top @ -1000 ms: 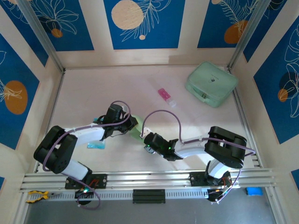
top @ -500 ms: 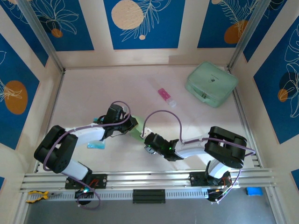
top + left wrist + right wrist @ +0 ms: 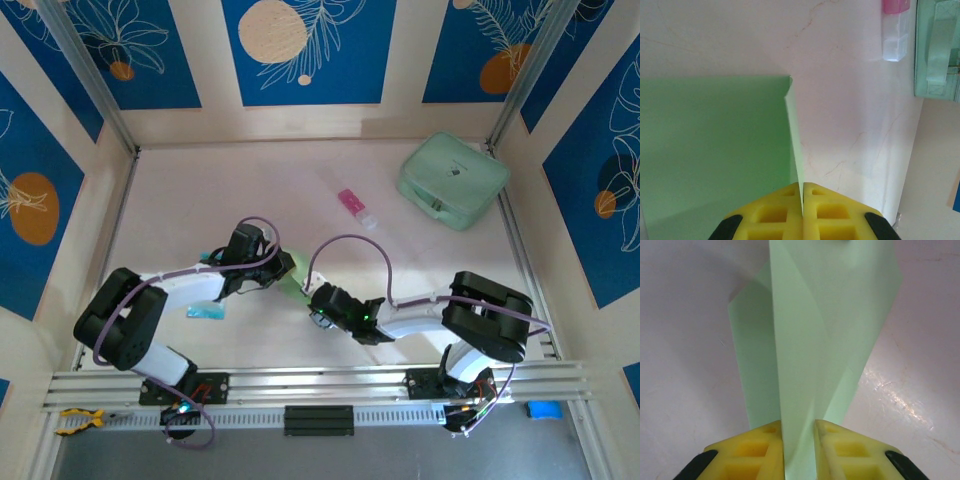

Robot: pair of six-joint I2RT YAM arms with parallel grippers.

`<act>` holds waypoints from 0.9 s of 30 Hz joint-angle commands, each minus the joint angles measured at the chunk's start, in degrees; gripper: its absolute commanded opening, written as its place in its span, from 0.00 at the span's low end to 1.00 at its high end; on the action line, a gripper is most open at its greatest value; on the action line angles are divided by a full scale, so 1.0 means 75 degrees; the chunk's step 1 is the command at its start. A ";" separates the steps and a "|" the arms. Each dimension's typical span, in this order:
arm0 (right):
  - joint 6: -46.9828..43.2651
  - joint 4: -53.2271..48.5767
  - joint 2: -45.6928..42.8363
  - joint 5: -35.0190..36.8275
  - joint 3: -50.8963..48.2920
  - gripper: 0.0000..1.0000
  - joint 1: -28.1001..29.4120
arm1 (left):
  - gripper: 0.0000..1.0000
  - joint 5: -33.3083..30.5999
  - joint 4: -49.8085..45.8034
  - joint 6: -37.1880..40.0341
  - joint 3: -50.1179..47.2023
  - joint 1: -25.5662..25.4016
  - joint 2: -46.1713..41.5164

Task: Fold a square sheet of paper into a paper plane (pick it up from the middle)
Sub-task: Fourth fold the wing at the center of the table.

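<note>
**Between the arms, green paper caught from both sides**

Near the middle of the table (image 3: 190, 190), just ahead of the two bases, the paper (image 3: 291, 281) lies between the left gripper (image 3: 802, 186) and the right gripper (image 3: 798, 426), which come at it from opposite sides. Seen from its wrist camera, the left gripper is closed. Its yellow pads (image 3: 775, 215) meet with only a thin raised edge of paper pinched in the seam. The rest of the sheet spreads flat on the table to the left of that edge, with one corner ending sharply further out.

The right gripper's pads stand a little apart, and a long folded band of paper runs straight into the gap and fills it (whether the pads press on it or merely flank it, I cannot tell). Beyond that band the paper widens into overlapping layers with slanting creases, partly lifted off the surface and casting a shadow on its left.

Well apart from all this, a mint case (image 3: 452, 180) sits in the far right corner. A pink-and-white tube (image 3: 353, 206) lies between the case and the arms, and a blue packet (image 3: 205, 311) rests beside the left arm.
</note>
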 commanded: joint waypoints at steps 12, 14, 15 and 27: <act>0.0218 0.0194 -0.0102 -0.0137 -0.0089 0.12 -0.0039 | 0.04 0.0098 -0.0132 0.0052 0.0184 -0.0038 0.0094; 0.0244 0.0168 -0.0105 -0.0163 -0.0074 0.11 -0.0042 | 0.06 0.0100 -0.0127 0.0061 0.0176 -0.0038 0.0069; 0.0275 0.0154 -0.0085 -0.0184 -0.0056 0.10 -0.0058 | 0.08 0.0100 -0.0125 0.0054 0.0173 -0.0029 0.0050; 0.1252 0.0062 0.0278 -0.1074 0.0123 0.06 -0.0383 | 0.51 -0.0676 -0.1708 0.0770 0.0347 -0.0025 -0.1179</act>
